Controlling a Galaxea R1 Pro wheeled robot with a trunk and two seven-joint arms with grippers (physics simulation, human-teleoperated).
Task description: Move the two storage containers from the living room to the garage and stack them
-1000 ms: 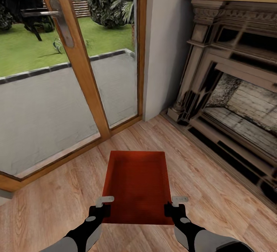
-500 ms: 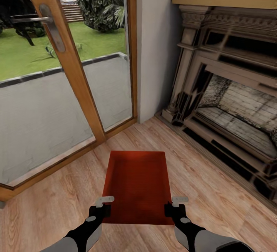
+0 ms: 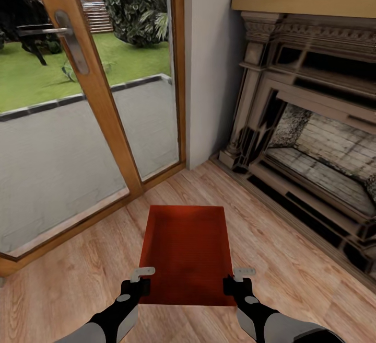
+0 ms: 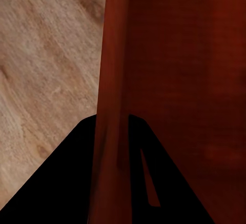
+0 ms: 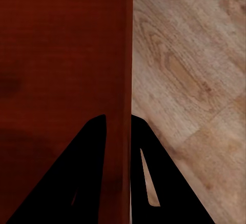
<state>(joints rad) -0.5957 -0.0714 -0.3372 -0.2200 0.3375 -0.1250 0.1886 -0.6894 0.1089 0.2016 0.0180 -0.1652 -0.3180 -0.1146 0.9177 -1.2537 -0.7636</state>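
**Bin carried two-handed, facing the glass door and fireplace**

One orange-red bin (image 3: 185, 254) hung level above the plank floor (image 3: 292, 259), held between both arms. Left gripper (image 3: 140, 278) had the bin's left wall near the near corner; right gripper (image 3: 237, 278) had the right wall opposite. In each wrist view the thin wall ran straight down between the two dark fingers, so both sets of jaws were pinching a wall, one finger inside, one outside. Gripping opposite walls likely keeps a wide, lidless bin from tipping or twisting in transit.

Bin was in the living room, not yet in the garage. Only this one bin in sight.

Surroundings: wood-framed glass door (image 3: 94, 97) ahead to the left, lawn beyond it; a pale wall corner (image 3: 209, 71) dead ahead; stone fireplace (image 3: 308, 139) close on the right. No way through forward. My judgement: the base must turn away, minding the fireplace hearth with the bin's far end.
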